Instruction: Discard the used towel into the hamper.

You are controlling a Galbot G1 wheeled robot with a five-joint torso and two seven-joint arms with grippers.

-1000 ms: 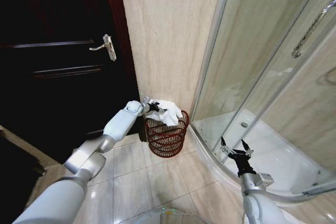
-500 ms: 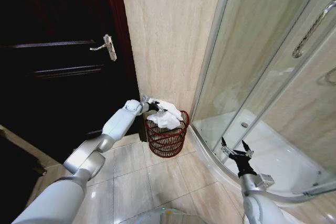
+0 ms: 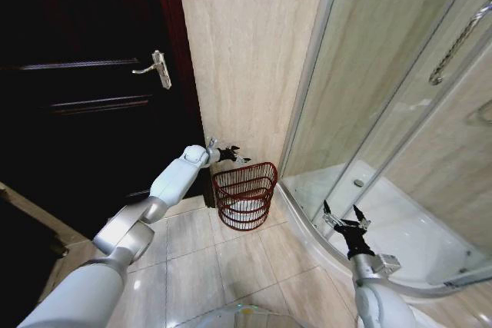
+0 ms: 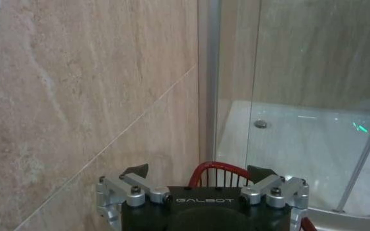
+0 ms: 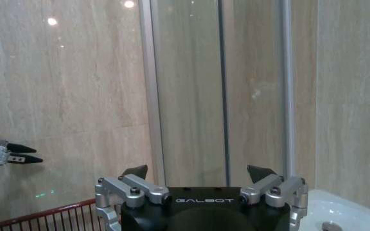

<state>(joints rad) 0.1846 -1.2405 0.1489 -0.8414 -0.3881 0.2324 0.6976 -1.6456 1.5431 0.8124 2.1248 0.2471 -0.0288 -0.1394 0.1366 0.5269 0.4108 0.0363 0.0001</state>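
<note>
Here, in a tiled bathroom corner, the hamper [image 3: 244,195], a small round red-brown wire basket, stands on the floor [image 3: 231,266] against the beige wall [image 3: 246,59], between a dark door [image 3: 84,90] and a glass shower stall [image 3: 384,128]. A pale patch shows low through its wires in the head view, which looks like the towel [image 3: 248,207] lying inside, though the wires make that hard to confirm.

The left gripper [image 3: 233,155] hangs just above the hamper's rim on the door side, its fingers spread apart and holding nothing. The right gripper [image 3: 344,223] waits well apart, low beside the shower stall's curved base, fingers also spread and empty.

As a judgement, the hamper is light and fairly stiff but open-sided, so a nudge could tip or slide it on the smooth tiles; its rim is the natural place to take hold. A towel is soft and limp, best pinched at a bunched fold.
</note>
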